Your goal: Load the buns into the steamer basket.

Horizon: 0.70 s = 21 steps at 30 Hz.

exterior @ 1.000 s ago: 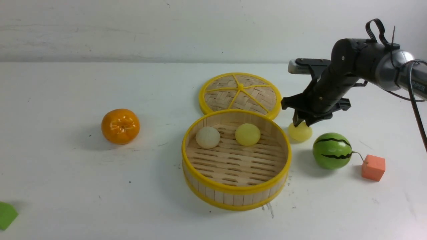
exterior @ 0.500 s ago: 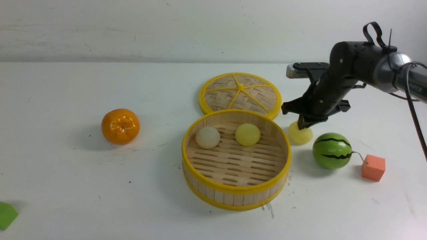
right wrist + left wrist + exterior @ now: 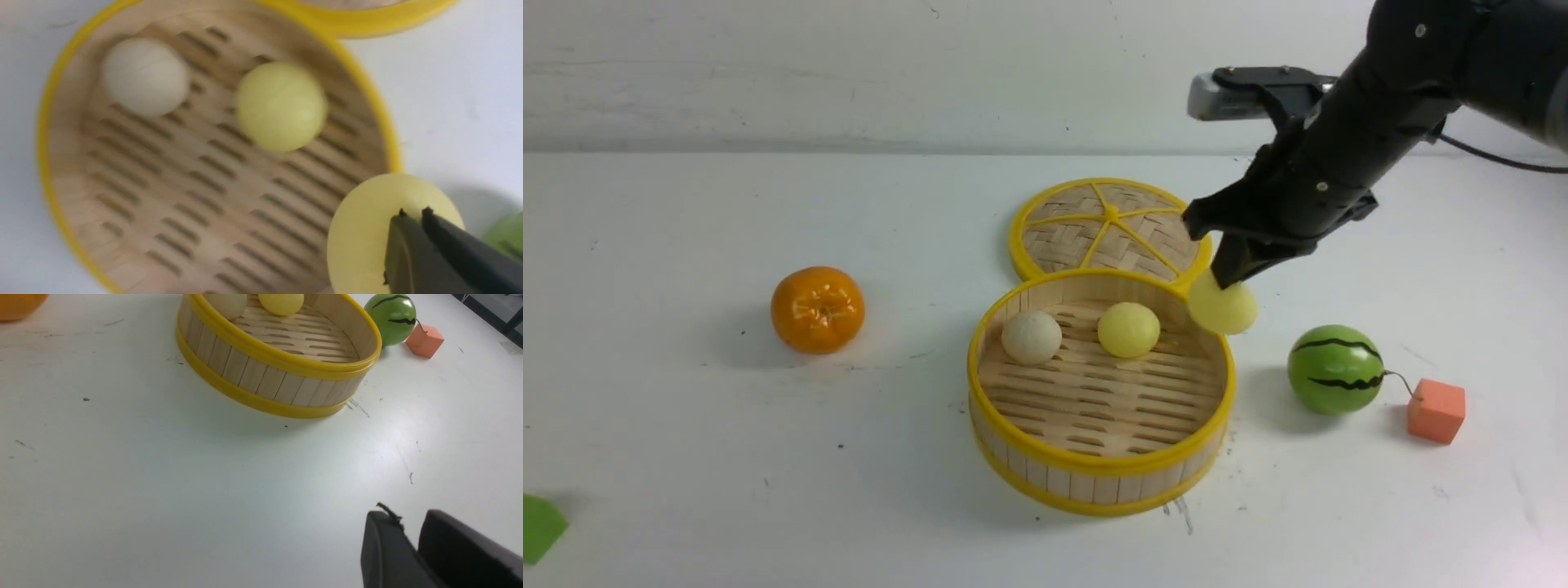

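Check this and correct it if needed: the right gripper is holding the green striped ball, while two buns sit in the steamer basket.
The held thing is wrong: the right gripper is holding a pale yellow bun, as the right wrist view shows. Two buns do sit in the steamer basket.

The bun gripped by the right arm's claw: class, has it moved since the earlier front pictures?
Yes: up off the table and leftward, to over the right rim of the steamer basket.
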Available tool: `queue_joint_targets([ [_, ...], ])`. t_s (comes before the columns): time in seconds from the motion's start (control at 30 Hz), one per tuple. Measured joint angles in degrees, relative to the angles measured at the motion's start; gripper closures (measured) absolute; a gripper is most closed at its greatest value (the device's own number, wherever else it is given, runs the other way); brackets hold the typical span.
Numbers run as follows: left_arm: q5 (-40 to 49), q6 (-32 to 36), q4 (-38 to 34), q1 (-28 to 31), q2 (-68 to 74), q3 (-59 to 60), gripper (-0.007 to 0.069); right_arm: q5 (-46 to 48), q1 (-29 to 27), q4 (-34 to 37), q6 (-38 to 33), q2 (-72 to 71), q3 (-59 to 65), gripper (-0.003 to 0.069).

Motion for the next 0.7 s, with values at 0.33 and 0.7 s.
queue_joint_targets([
  [0.33,0.0,0.0,0.0,0.0,0.0,0.0,0.0484,-8.54,7.79,-0.39,-0.14,3.39,6.53,0.0638],
  [0.7,0.0,0.0,0.0,0.0,0.0,0.0,0.0477,-6.07,7.85,-0.71,2.19,3.3,5.56,0.0302],
])
